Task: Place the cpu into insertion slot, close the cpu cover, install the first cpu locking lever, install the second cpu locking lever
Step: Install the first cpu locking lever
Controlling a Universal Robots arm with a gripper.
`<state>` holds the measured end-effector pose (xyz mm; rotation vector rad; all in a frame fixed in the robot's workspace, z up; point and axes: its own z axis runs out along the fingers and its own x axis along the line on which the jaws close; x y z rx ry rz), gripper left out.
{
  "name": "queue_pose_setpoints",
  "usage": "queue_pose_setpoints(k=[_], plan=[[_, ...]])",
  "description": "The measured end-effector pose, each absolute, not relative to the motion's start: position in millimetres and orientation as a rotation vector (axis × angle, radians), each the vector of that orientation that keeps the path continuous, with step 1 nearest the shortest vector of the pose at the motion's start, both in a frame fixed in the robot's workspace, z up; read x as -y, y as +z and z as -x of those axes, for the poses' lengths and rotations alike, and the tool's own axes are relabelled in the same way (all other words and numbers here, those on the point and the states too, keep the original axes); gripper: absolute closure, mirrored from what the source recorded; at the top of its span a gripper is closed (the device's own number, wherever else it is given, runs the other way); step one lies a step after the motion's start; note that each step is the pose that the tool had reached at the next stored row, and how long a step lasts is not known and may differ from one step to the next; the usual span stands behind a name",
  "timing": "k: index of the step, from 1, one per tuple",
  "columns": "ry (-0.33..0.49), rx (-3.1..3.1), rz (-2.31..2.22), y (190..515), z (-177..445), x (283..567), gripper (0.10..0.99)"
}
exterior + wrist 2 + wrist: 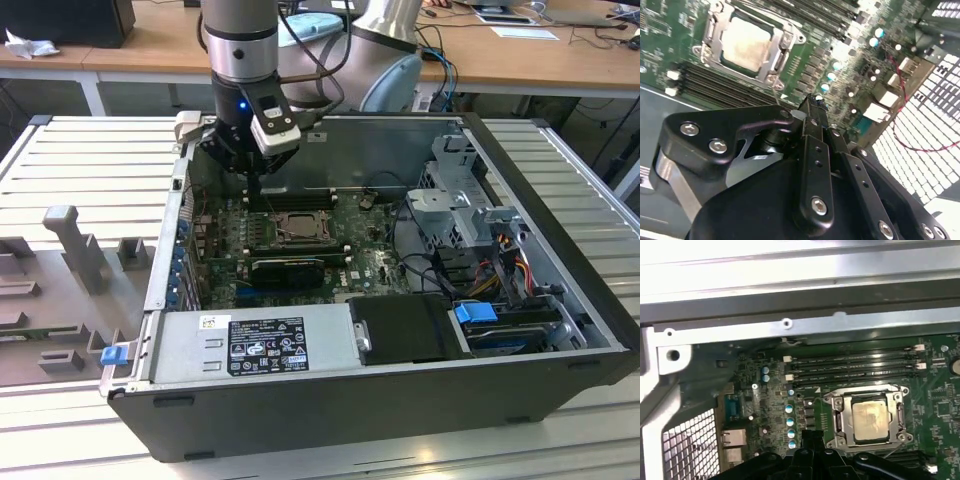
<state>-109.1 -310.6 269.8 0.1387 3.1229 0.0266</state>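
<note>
Claw (812, 103) hangs closed and empty in the second wrist view, near the cpu (745, 42).

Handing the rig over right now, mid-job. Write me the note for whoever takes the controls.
The gripper: jaws shut, holding nothing. It hovers over the motherboard, at the exterior view's left of the insertion slot.
The cpu: lying flat in the slot.
The cpu cover: down, framing the chip.
Done: cpu placed, cover closed.
Left: the two locking levers; these views do not show whether either is latched.
</note>
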Motion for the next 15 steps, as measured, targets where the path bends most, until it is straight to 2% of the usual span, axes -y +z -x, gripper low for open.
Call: queue_pose_setpoints(k=[15], plan=[[0.032,-3.126,-0.042,257.8,106.3,282.2,0.980]])
